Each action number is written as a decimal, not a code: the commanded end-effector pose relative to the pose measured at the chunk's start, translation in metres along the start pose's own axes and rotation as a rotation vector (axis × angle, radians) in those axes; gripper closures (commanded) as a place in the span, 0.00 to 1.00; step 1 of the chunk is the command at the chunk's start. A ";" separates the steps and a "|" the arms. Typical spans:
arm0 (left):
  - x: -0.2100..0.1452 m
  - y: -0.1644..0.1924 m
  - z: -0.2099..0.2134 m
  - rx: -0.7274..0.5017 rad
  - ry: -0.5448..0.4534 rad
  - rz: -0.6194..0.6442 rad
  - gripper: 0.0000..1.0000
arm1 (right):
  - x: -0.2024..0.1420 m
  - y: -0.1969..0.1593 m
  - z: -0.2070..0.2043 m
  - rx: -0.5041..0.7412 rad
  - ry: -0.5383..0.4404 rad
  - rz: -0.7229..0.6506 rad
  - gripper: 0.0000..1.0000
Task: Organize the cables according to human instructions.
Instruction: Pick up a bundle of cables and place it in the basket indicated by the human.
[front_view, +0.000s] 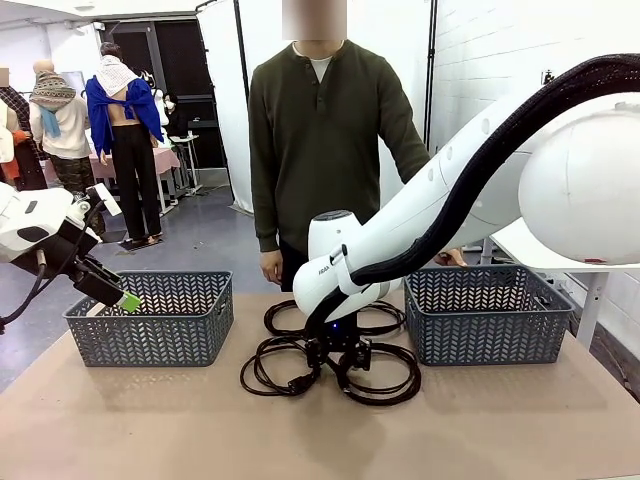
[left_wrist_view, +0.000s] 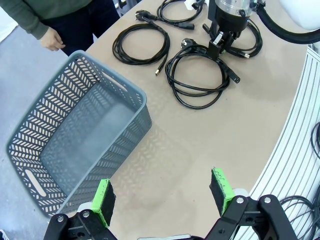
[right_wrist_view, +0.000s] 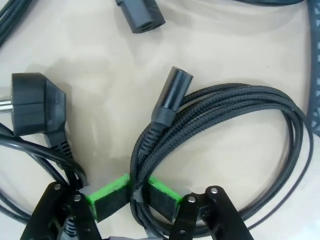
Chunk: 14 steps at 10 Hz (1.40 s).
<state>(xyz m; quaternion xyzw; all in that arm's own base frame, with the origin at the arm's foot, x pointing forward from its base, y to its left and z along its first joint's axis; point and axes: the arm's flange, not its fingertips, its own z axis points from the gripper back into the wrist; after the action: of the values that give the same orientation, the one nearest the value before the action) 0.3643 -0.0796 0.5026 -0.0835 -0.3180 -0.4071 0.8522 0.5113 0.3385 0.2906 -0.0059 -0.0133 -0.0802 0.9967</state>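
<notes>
Cables (front_view: 330, 372) lie as a cluster of black coils in the middle of the worktop (front_view: 150, 430). They sit between a grey lattice basket on the left (front_view: 150, 318) and its twin on the right (front_view: 485, 318), just in front of the person (front_view: 320, 140) standing at the far side.

From where I stand, the right arm reaches across to the centre, and the right arm's fingers (front_view: 340, 358) point straight down into the coils. Seen along that wrist, the green pads (right_wrist_view: 112, 196) are pinched almost together on a bundle of strands of the braided cable (right_wrist_view: 225, 115), one pad pressing each side. That coil lies flat on the worktop, with its round barrel connector (right_wrist_view: 172, 92) resting just beyond the pinch. An angled mains plug (right_wrist_view: 35, 105) on a smoother cord lies close beside it.

The left arm's fingers (left_wrist_view: 103, 200) hang in the air by the near side of the left basket. They are spread wide with nothing between them. From that wrist four coils can be counted. One coil (left_wrist_view: 141, 44), nearest the left basket, lies a little apart, and the others crowd together around the right arm. The person's hand (left_wrist_view: 52, 40) hangs loose beyond the far edge of the worktop.
</notes>
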 end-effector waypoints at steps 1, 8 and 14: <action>-0.001 0.002 -0.001 -0.009 -0.010 0.005 0.00 | 0.000 0.002 0.009 0.011 -0.012 -0.004 1.00; -0.001 0.002 -0.001 -0.009 -0.010 0.005 0.00 | -0.002 -0.021 0.110 0.011 0.008 0.126 1.00; -0.001 0.002 -0.001 -0.009 -0.010 0.005 0.00 | -0.003 -0.025 0.135 0.038 0.045 0.255 1.00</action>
<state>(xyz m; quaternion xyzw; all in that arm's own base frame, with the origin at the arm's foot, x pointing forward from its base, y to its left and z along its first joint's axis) 0.3644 -0.0795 0.5026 -0.0835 -0.3180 -0.4070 0.8522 0.4991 0.3180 0.4256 0.0044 -0.0057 0.0339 0.9994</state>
